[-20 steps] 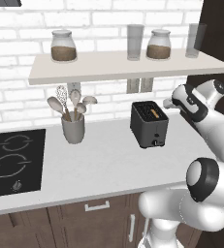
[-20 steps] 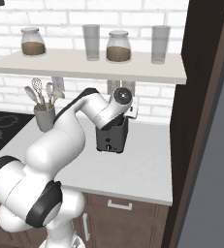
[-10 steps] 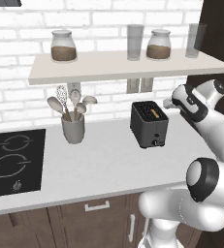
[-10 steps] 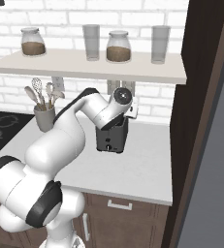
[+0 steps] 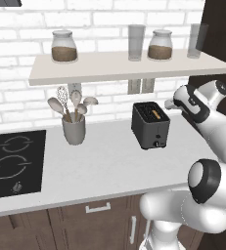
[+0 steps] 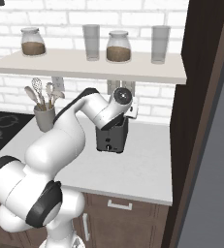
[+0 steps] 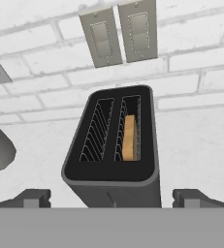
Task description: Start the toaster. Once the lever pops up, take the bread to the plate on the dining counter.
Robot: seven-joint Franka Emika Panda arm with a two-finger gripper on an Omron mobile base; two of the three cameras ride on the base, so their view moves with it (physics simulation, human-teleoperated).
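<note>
At the near edge of the hand view the tool stands spread wide, its two small dark fingertips far apart at about 7 and 5 o'clock, pinching nothing. Between them and just beyond, toward 12 o'clock, sits the toaster, a boxy dark grey-black body with rounded corners, a matte shell and two long slots lined with thin wire guides. The bread, a thin golden-brown slice with a slightly rough face, stands upright in the slot on the 3 o'clock side, filling only part of its length; the other slot holds just its wires. The tool hangs above the toaster's narrow near end, apart from it and from the bread.

The toaster rests on a smooth white desk with dark wood cabinet fronts below. In the left base view a tiny pale control shows low on the toaster's front face. Toward 9 o'clock from it stands a plain grey utensil cup holding a wire whisk and pale spoons, and farther that way a flat black hob is set into the desk.

Behind the toaster a white brick wall carries two grey rectangular light-switch plates. Higher up, a pale shelf bears two glass jars of brown grains and two clear tumblers
</note>
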